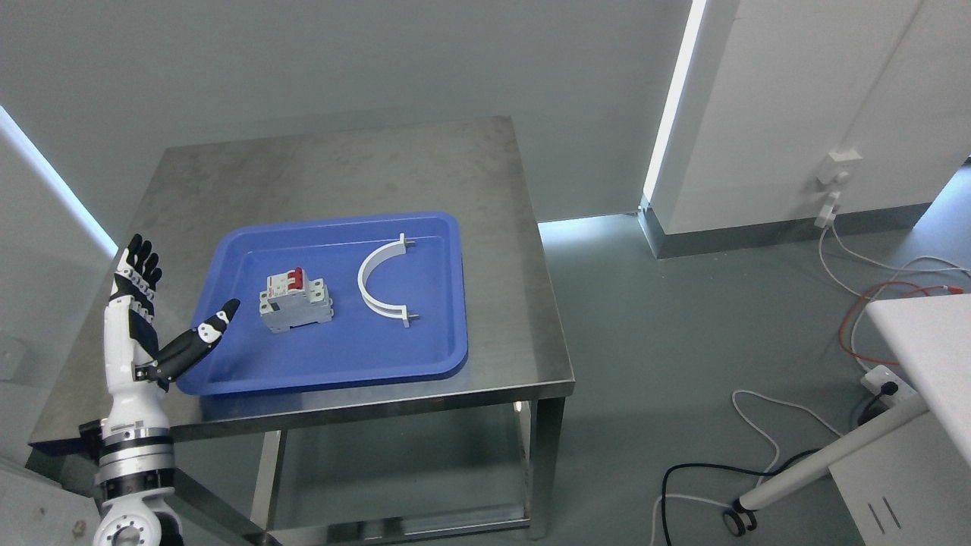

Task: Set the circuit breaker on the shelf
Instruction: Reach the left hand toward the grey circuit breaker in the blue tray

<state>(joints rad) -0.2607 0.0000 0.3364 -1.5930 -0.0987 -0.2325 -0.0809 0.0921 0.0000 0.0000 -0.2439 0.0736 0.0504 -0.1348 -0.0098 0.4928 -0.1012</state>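
Note:
A grey circuit breaker [296, 302] with red switches sits in a blue tray [425, 356] on a steel table [341, 167]. My left hand [163, 303] is raised at the tray's left edge, fingers spread and thumb pointing toward the breaker, holding nothing. It is a short way left of the breaker and not touching it. My right arm is out of view.
A white curved bracket [375, 282] lies in the tray to the right of the breaker. A white wall [796, 114] stands at the back right. Cables [872, 303] and a white stand [834, 455] lie on the floor at the right.

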